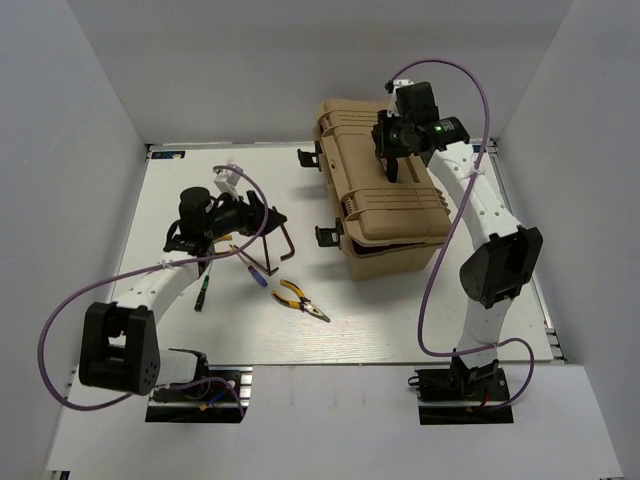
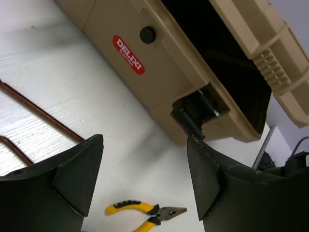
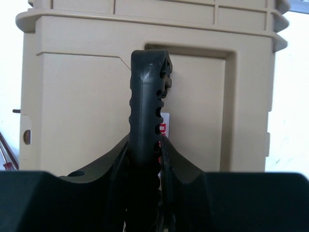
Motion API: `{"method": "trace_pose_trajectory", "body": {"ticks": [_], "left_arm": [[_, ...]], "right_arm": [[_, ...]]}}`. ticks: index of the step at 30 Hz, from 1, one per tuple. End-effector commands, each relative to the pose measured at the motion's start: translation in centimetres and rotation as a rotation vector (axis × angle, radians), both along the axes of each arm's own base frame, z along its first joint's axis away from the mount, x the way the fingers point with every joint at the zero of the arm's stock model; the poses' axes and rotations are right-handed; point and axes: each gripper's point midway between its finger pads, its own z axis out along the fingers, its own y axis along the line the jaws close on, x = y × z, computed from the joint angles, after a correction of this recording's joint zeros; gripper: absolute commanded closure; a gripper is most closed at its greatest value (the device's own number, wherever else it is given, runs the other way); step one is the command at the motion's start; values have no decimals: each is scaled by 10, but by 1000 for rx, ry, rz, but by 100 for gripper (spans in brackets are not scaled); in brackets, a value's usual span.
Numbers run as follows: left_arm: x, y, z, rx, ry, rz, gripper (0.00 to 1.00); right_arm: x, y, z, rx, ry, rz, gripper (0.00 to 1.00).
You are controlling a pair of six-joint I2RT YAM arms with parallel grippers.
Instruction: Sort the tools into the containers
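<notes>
On the lid of the tan toolbox (image 1: 380,215), the dark handle (image 3: 149,87) is clamped by the right gripper (image 3: 145,145); the lid is best held steady. Left of the toolbox, the left gripper (image 2: 145,159) is spread empty, and the pliers (image 2: 145,212) are left ungrasped nearby.

place: robot lab | signs: white table (image 1: 400,325) inside plain white walls (image 1: 80,120); left arm (image 1: 160,285), right arm (image 1: 482,203) bolted at its near edge
</notes>
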Motion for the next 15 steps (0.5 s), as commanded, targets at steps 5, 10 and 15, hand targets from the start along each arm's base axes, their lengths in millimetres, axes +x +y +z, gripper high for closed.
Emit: {"method": "trace_pose_trajectory", "body": {"ticks": [5,10,15], "left_arm": [[26,-34,46,-63,-77,-66,22],[44,-57,46,-61,-60,-77,22],[58,-81,37,-34,-25,-60,23]], "right_arm": [[-5,-32,179,140,-455,-108,100],[-1,-49,192,145,-483,-185,100],[3,-62,200,151,-505,-213,100]]}}
